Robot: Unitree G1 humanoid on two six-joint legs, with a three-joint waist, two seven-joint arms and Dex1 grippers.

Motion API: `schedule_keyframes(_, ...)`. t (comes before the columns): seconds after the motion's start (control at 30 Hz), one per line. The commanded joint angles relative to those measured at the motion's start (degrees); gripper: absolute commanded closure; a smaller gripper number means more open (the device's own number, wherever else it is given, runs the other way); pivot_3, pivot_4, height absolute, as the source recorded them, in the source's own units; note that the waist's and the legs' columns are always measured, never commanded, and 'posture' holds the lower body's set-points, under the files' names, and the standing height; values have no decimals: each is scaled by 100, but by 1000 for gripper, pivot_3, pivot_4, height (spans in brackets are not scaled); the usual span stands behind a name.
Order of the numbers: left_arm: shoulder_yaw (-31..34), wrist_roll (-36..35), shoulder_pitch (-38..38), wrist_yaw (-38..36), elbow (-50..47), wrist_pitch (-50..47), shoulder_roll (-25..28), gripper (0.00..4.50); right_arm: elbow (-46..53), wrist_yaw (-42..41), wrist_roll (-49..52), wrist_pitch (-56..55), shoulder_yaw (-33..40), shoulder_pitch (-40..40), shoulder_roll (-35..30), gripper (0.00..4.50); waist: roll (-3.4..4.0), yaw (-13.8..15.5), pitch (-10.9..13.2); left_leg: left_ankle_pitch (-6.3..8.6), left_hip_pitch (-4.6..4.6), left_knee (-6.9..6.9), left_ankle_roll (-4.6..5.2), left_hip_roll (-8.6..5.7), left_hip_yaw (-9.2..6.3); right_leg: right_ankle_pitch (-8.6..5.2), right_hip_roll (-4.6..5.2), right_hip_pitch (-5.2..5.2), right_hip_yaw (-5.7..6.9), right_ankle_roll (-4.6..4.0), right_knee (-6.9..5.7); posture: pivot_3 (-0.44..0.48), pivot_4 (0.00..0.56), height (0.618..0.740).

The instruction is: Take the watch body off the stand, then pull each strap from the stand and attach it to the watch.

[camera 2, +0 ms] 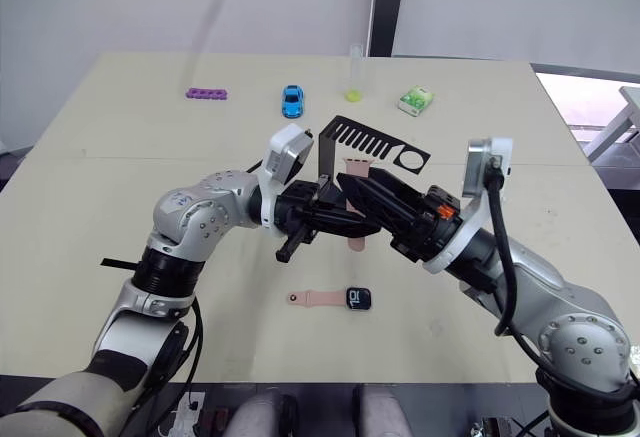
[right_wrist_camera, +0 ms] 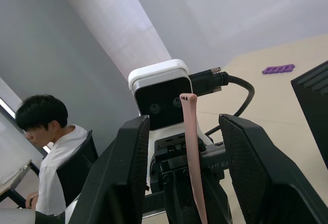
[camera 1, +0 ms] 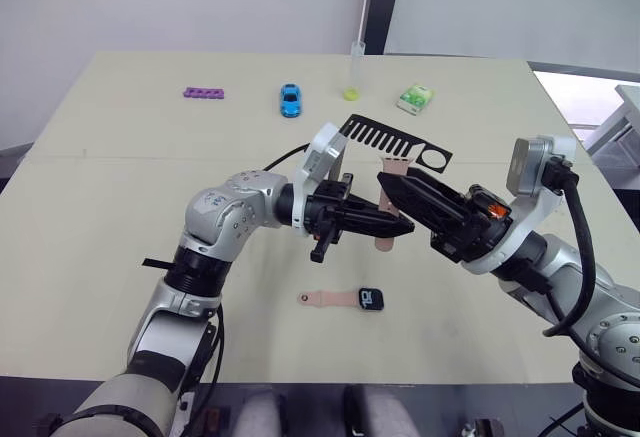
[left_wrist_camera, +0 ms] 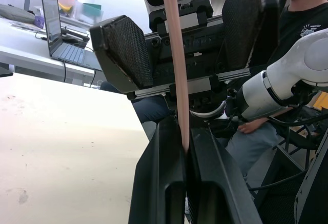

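A pale tabletop (camera 1: 120, 187) seen from above. On its near part lies the watch (camera 1: 371, 299), one strap (camera 1: 325, 299) already joined to it. Further back stands the black stand (camera 1: 395, 142). In mid-air between them the left end effector (camera 1: 385, 227) is closed on the second strap (left_wrist_camera: 177, 70), pinching one end so that it stands free. The right end effector (camera 1: 400, 192) faces it with fingers (right_wrist_camera: 123, 167) spread wide either side of the strap, holding nothing. The strap looks light, soft and rubbery, likely to bend and swing; gripping it mid-length, flat faces against the pads, would probably steady it. A purple strip (camera 1: 203, 92), toy car (camera 1: 290, 100), tube (camera 1: 353, 72) and green packet (camera 1: 415, 98) sit at the far edge. A seated person (right_wrist_camera: 46, 137) and a laptop (left_wrist_camera: 59, 34) are nearby in a plain office
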State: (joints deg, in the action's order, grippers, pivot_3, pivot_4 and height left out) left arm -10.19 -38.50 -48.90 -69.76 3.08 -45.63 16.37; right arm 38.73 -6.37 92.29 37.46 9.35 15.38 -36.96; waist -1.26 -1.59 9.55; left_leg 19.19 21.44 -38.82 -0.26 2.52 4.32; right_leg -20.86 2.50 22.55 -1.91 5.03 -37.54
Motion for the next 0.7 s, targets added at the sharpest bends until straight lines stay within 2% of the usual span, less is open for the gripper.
schedule_keyframes(0.03,46,-50,-134,-22,-91,40,-25,4500,180,-52,138,-141,129,55,21,2196,0,0,0,0,0,0,0,0,0,0,0,0,0,0,0,0,150,740)
schedule_keyframes(0.7,58,-51,-168,-11,-59,34,-32,4500,150,-8,121,-205,131,36,-18,2196,0,0,0,0,0,1,0,0,0,0,0,0,0,0,2,0,150,740)
